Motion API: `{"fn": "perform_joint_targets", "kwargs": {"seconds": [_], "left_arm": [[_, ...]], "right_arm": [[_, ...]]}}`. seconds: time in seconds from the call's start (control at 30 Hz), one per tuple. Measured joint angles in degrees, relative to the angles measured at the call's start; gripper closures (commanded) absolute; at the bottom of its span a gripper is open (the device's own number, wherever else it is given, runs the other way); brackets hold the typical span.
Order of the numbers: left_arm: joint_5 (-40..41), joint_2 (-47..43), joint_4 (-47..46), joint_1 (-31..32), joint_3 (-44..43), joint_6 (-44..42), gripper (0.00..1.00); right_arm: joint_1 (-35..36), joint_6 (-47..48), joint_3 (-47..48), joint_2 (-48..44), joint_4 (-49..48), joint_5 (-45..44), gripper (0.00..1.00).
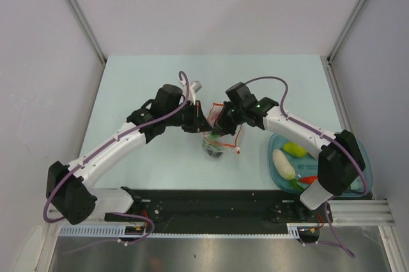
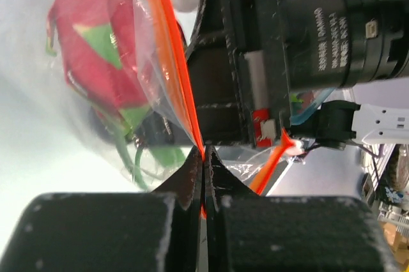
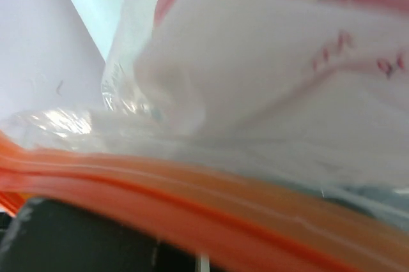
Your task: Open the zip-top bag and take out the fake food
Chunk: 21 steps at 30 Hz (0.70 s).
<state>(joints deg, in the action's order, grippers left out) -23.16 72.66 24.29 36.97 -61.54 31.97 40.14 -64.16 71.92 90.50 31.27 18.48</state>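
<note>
Dragon fruit in bag, left-wrist view

— What do the arms look like?
— The left arm and the right arm both have curved white links joined by chunky black blocks. A purple cable loops along each one.
— Any markings?
— At two o'clock in the left wrist view, a black lens barrel carries small white print. The left gripper has matte black fingers, scuffed pale at the edges. A green light glows on the right arm.
</note>
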Motion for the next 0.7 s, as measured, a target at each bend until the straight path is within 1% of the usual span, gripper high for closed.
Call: {"fn": "perform_joint_targets", "kwargs": {"seconds": [0.17, 0.33, 0.5, 0.6, 0.7], "left_arm": [[0.2, -0.7, 0.2, 0.1, 0.4, 0.1, 1.0], [0.7, -0.5, 1.6, 0.1, -1.0, -1.2, 1.0], [1.8, -0.6, 3.5, -0.9, -2.6, -2.9, 1.0], [1.4, -0.6, 4.0, -2.1, -3.0, -2.9, 1.0], [1.4, -0.6, 4.6, -2.6, -4.0, -2.9, 1.0]], "right_arm": [[0.9, -4.8, 0.2, 0.1, 0.7, -0.1, 1.0], [-0.7, -4.8, 0.2, -1.7, 0.6, 4.5, 1.0], [-0.8, 2.6, 0.2, -5.8, 3.5, 9.0, 1.0], [-0.1, 8.4, 0.2, -8.5, 6.4, 10.6, 1.0], [1.2, 13.6, 0.6, -9.2, 9.8, 10.7, 1.0]]}}
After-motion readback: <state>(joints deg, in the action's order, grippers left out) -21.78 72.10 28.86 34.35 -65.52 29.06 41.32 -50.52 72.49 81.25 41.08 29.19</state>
